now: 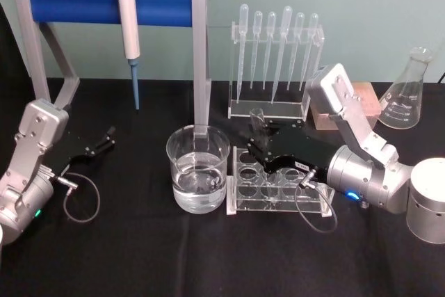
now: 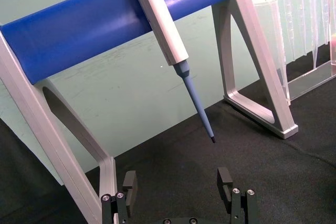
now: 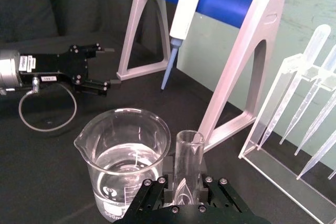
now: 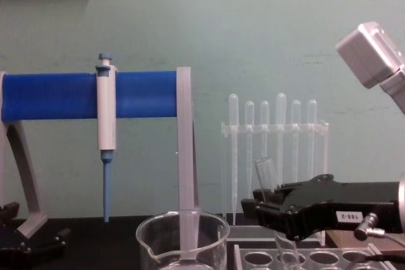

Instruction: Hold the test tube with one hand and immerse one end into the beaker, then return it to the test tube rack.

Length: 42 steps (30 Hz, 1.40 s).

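Honestly, the right gripper [image 1: 256, 145], fingers pinching the tilted test tube [image 1: 258, 119], could knock it on the beaker [image 1: 198, 168] rim; left gripper [image 1: 110, 138] parked left, fingers spread.

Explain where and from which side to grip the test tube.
Grip the test tube on its upper half, from the robot's right, jaws across it: it stands nearly upright over the rack, beaker on its left. The right gripper holds it so; the left gripper rests far left.
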{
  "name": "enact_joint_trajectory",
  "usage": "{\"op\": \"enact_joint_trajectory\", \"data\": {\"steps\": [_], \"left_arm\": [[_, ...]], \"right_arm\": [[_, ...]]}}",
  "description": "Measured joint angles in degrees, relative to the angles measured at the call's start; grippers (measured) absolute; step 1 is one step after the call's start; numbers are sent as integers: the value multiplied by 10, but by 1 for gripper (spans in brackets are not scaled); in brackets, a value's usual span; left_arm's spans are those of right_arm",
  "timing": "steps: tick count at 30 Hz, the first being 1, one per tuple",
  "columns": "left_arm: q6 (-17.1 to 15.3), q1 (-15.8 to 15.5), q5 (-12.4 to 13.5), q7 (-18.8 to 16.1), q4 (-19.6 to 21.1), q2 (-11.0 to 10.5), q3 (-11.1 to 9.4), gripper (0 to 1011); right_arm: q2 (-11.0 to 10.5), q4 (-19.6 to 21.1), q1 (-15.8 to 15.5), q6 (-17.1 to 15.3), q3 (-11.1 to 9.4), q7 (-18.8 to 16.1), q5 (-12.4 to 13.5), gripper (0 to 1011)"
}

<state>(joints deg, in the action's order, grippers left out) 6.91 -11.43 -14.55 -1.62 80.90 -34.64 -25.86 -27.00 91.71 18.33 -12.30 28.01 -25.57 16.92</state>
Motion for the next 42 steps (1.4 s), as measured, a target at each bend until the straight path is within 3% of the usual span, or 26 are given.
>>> {"op": "enact_joint_trajectory", "data": {"steps": [6, 18, 42], "left_arm": [[0, 0, 0, 0, 0, 0, 0, 1000], [0, 0, 0, 0, 0, 0, 0, 1000], [0, 0, 0, 0, 0, 0, 0, 1000]], "right_arm": [[2, 17, -12, 5, -15, 4, 9, 224], [9, 104, -51, 20, -71, 39, 61, 224], [10, 110, -54, 20, -73, 46, 63, 224]]}}
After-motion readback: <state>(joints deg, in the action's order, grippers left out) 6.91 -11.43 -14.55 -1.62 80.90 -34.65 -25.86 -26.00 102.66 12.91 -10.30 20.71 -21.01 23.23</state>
